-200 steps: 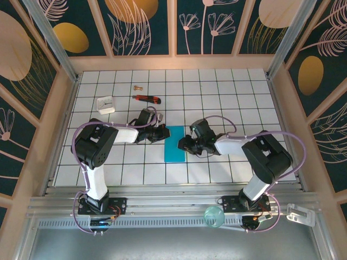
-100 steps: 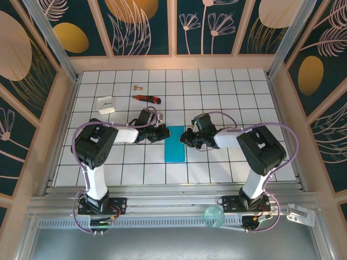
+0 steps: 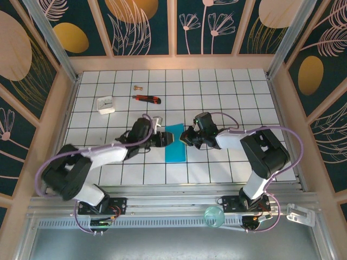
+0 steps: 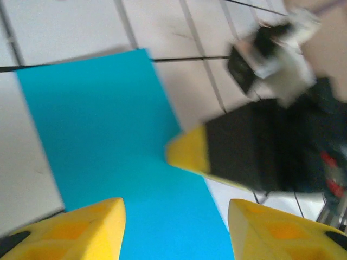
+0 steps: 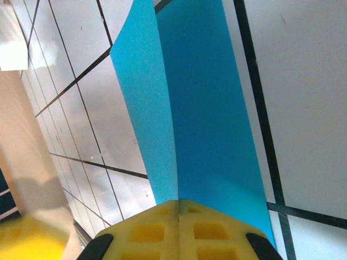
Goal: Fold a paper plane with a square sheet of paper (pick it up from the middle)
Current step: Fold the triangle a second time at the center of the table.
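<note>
Top external view: the square sheet of paper (image 3: 174, 145), folded to a narrow teal strip, lies near the middle of the tiled table (image 3: 227, 92), with the left gripper (image 3: 166, 139) at its left edge and the right gripper (image 3: 187, 136) at its right edge. Left wrist view: the left jaws stand apart astride the sheet, holding nothing. Right wrist view: the right gripper's yellow pads (image 5: 157, 233) are pressed together on the sheet's edge, one layer raised off the other. Top external view: utility knife (image 3: 147, 98) and white block (image 3: 105, 104) sit well apart, toward the far left corner.
</note>
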